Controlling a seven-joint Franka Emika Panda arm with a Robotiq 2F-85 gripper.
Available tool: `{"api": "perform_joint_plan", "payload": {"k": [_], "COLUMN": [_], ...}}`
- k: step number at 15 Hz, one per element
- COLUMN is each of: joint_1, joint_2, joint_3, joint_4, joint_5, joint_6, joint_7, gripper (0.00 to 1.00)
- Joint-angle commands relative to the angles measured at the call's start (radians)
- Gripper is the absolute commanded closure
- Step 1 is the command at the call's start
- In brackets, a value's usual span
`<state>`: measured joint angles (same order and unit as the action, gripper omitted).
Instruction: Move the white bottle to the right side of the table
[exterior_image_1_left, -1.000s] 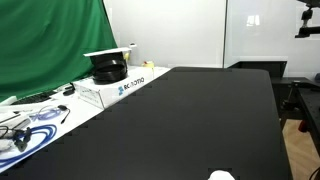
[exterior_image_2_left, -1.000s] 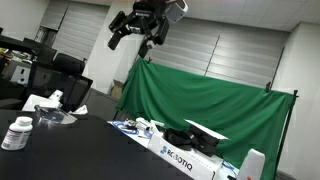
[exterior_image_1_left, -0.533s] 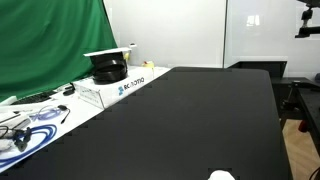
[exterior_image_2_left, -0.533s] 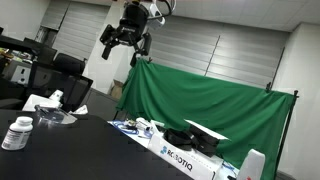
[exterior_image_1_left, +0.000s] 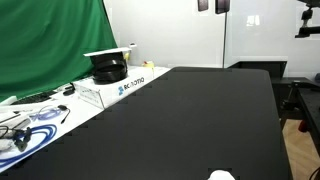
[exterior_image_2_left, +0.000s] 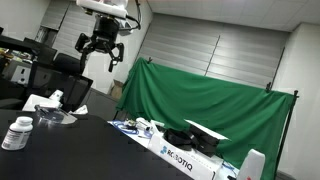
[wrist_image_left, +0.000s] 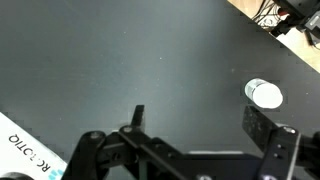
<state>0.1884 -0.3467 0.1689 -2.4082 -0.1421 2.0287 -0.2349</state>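
Observation:
The white bottle (exterior_image_2_left: 17, 133) stands upright on the black table (exterior_image_2_left: 90, 150) near its end. In the wrist view it shows from above as a small white round cap (wrist_image_left: 265, 95) on the table (wrist_image_left: 120, 50). In an exterior view only its top (exterior_image_1_left: 222, 176) peeks in at the bottom edge, on the table (exterior_image_1_left: 200, 110). My gripper (exterior_image_2_left: 100, 48) hangs high above the table, open and empty. In the wrist view its fingers (wrist_image_left: 200, 125) are spread wide, with the bottle just beyond the right finger. Only its tips (exterior_image_1_left: 210, 5) show at the top edge of an exterior view.
A white box with black lettering (exterior_image_1_left: 125, 88) (exterior_image_2_left: 185, 158) sits along the table's side, also at the wrist view's corner (wrist_image_left: 25, 155). A white bench with cables (exterior_image_1_left: 30, 125) and a green screen (exterior_image_1_left: 50, 40) (exterior_image_2_left: 210, 105) lie behind. Office chairs (exterior_image_2_left: 65, 75) stand beyond the bottle's end.
My gripper has swung sideways and somewhat lower over the table, toward the end where the bottle stands. Its tips have entered the top of an exterior view. The bottle has not moved.

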Motion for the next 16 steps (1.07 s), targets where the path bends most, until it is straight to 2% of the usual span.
{"api": "perform_joint_plan", "payload": {"k": [1,8,15,16], "joint_1": [0.025,0.078,0.180,0.192], "joint_2": [0.021,0.077,0.092,0.102], "joint_3": [0.022,0.062,0.109,0.115], "joint_4": [-0.014,-0.032,-0.035,-0.024], "joint_5": [-0.049,-0.063,0.059,0.079], "joint_6": [0.047,0.115,0.051,0.011], "joint_7": [-0.013,-0.048,-0.122,-0.134], "gripper": [0.00,0.00,0.00,0.00]}}
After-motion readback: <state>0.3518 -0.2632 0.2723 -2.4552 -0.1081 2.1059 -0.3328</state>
